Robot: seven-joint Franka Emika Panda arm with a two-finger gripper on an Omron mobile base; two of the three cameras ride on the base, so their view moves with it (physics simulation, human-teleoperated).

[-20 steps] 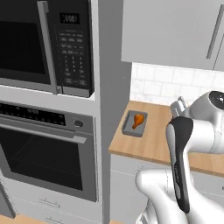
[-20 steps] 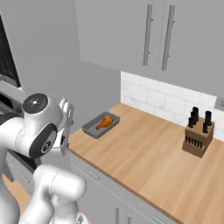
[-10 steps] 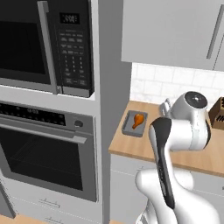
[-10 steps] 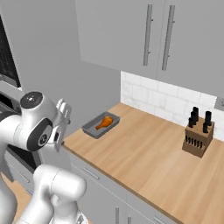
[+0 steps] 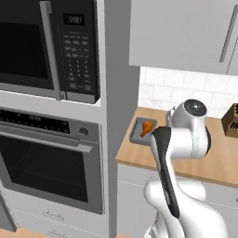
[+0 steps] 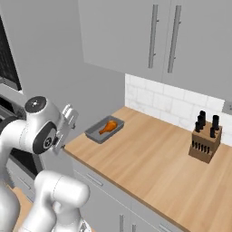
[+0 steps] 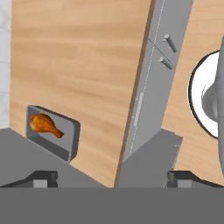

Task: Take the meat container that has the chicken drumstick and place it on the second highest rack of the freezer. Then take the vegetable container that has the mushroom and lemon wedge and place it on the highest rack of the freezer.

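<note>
No text can be read anywhere. The microwave (image 5: pixel 46 46) at the far left carries a small lit display (image 5: pixel 74 19) and rows of keypad buttons (image 5: pixel 74 58), but their characters are too blurred to make out.

Chicken container on the wooden counter, arm raised at the left of the frame.

A grey meat container (image 6: pixel 104 130) sits near the counter's (image 6: pixel 154 158) left end, left of the frame's centre, with an orange-brown chicken drumstick (image 6: pixel 108 127) lying in it. The gripper (image 6: pixel 68 118) is at middle left, off the counter's edge and apart from the container; how its jaws stand is hard to tell from this angle. A wooden knife block (image 6: pixel 205 142) with dark handles stands at middle right against the white tiled backsplash (image 6: pixel 167 104). Grey wall cabinets (image 6: pixel 158 36) with two long vertical handles span the top.
</note>
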